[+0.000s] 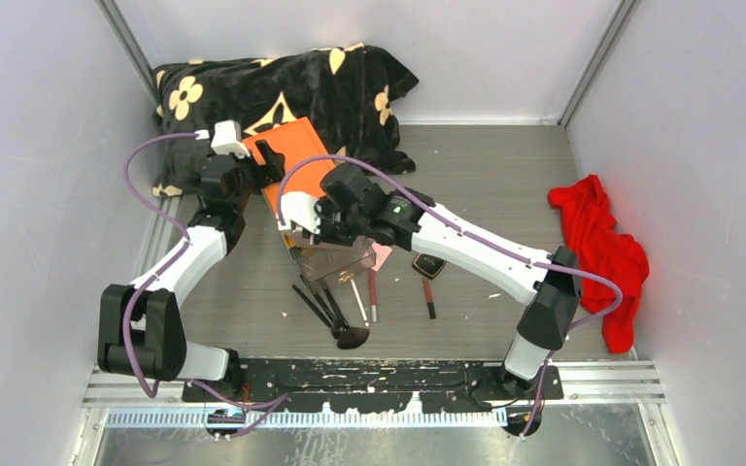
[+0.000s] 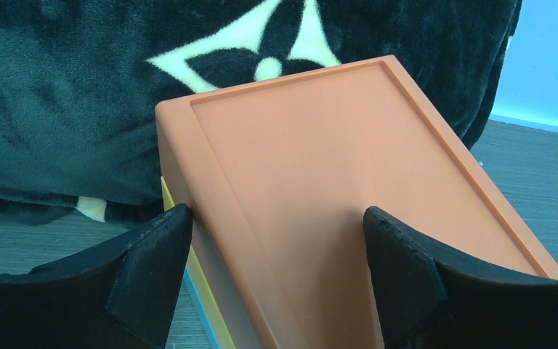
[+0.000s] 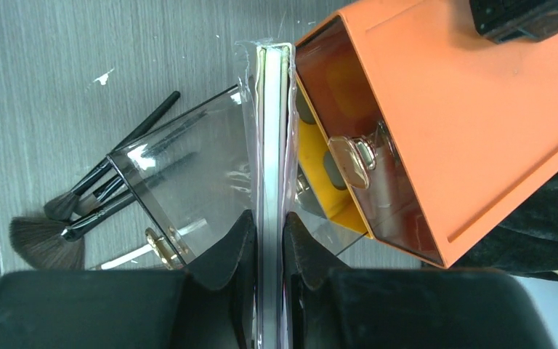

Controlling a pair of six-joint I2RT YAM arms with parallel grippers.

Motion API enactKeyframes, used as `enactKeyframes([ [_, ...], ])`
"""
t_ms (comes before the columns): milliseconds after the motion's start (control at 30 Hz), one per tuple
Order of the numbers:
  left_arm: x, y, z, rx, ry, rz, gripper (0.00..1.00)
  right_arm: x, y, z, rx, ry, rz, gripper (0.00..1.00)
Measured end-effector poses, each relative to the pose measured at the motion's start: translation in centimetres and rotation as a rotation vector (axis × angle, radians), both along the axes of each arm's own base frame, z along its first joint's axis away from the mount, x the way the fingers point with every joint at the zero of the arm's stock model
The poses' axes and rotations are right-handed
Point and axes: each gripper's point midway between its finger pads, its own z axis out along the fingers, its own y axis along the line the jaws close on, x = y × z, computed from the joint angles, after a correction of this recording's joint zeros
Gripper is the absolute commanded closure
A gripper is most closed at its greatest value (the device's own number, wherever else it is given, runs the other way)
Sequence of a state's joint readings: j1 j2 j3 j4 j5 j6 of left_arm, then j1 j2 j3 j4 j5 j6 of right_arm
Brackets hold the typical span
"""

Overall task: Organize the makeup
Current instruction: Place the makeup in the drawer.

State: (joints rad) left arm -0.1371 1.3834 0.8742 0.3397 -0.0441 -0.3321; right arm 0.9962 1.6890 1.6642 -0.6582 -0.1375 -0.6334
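The right gripper (image 3: 269, 227) is clenched on one end of the palette (image 3: 270, 131), a flat slab in clear film held on its thin edge with its broad faces against the pads; the left gripper (image 2: 276, 225) stands with its jaws apart over a far corner of the orange box (image 3: 472, 123), one finger beside the box wall and one above the lid, grasping nothing that I can see.

Risks, as I judge them: the pinch sits at one end only and the film looks slick, so a knock could swing the palette or let it slide out; its leading end is close to the box's front rim and to the wall of the pulled-out clear drawer (image 3: 189, 167), and it could catch on either; a push there could slide the box, since the left jaws only straddle it; the drawer, drawn well out toward the table's near edge, might tip or come free; the brushes (image 3: 98, 185) lie just beside it and could be swept along.

The palette's long axis runs in line with the right fingers; its free end points away from the gripper, to where the drawer meets the box mouth, near the far-left part of the table (image 1: 486, 165); whether that end touches anything I cannot tell.
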Motion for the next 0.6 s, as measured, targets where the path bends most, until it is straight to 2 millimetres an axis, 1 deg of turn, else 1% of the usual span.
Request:
enactKeyframes([
  [233, 0.0, 0.0, 0.0, 0.0, 0.0, 0.0, 0.15, -0.8, 0.8, -0.3, -0.071, -0.114, -0.008, 0.99],
  [433, 0.0, 0.0, -0.1, 0.0, 0.0, -0.002, 0.15, -1.0, 1.2, -1.3, -0.097, -0.191, -0.025, 0.99],
  [600, 0.1, -0.1, -0.2, 0.0, 0.003, -0.002, 0.15, -1.1, 0.6, -1.7, -0.097, -0.246, -0.052, 0.99],
])
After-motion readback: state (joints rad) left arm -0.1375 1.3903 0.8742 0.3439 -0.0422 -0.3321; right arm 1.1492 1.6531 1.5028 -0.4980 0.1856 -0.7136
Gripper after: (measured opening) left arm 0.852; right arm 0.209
